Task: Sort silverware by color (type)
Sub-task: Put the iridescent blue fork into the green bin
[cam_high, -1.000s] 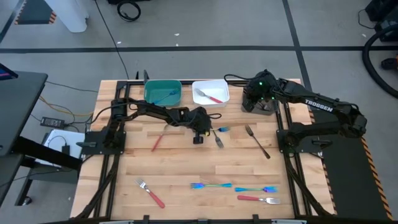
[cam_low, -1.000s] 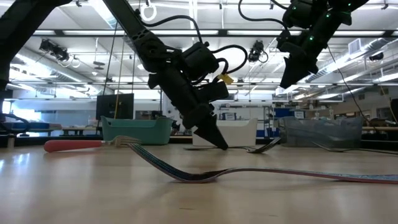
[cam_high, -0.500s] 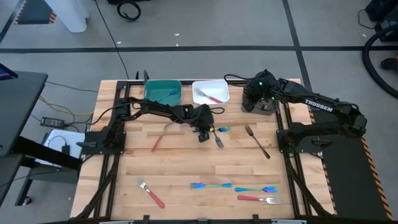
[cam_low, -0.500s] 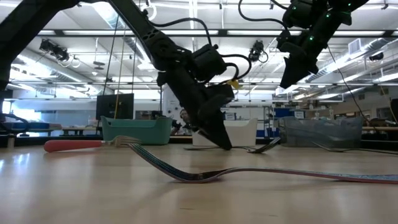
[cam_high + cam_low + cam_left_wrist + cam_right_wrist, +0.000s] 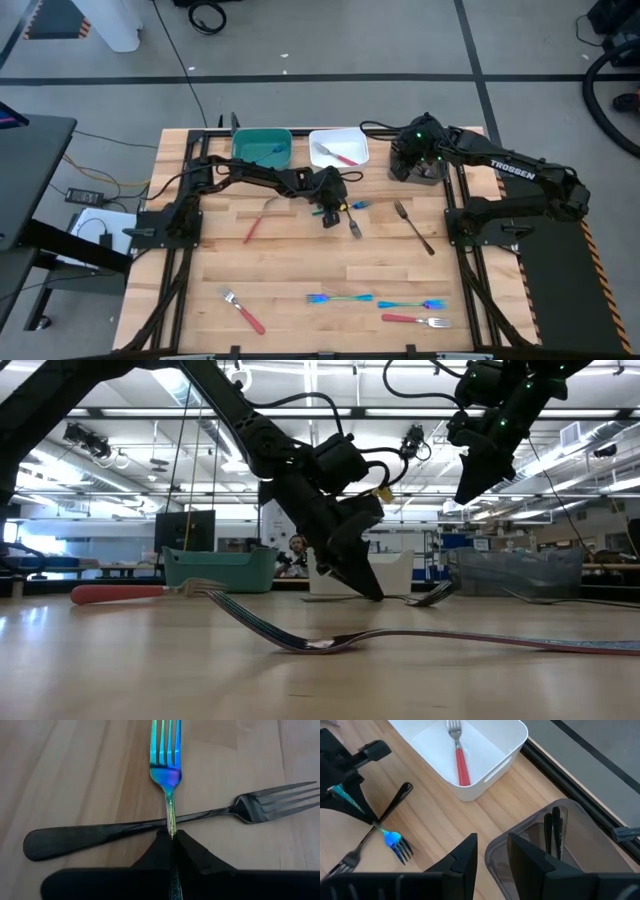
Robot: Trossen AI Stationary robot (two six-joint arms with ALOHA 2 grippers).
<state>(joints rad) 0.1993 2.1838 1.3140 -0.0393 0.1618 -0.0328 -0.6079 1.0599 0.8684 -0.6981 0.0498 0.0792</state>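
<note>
On the wooden table (image 5: 300, 270), the left arm reaches toward the middle and the right arm hangs above the clear bin (image 5: 420, 172) at the far right corner. Beside that bin stand a white bin (image 5: 360, 143) holding a red fork (image 5: 461, 760) and a teal bin (image 5: 240, 148). At mid-table the left gripper (image 5: 330, 213) is down at the surface, its fingers (image 5: 197, 857) clamped on the handle of a blue fork (image 5: 167, 772) that lies across a dark fork (image 5: 150, 826), touching it. The right gripper (image 5: 490, 855) hovers over the clear bin's rim with fingers apart, holding nothing; two dark forks (image 5: 554, 832) lie inside. Another dark fork (image 5: 413, 226) lies right of centre. Two blue forks (image 5: 375, 300) and two red forks (image 5: 243, 311) rest near the front edge, and one more red fork (image 5: 255, 221) lies left of the left gripper
</note>
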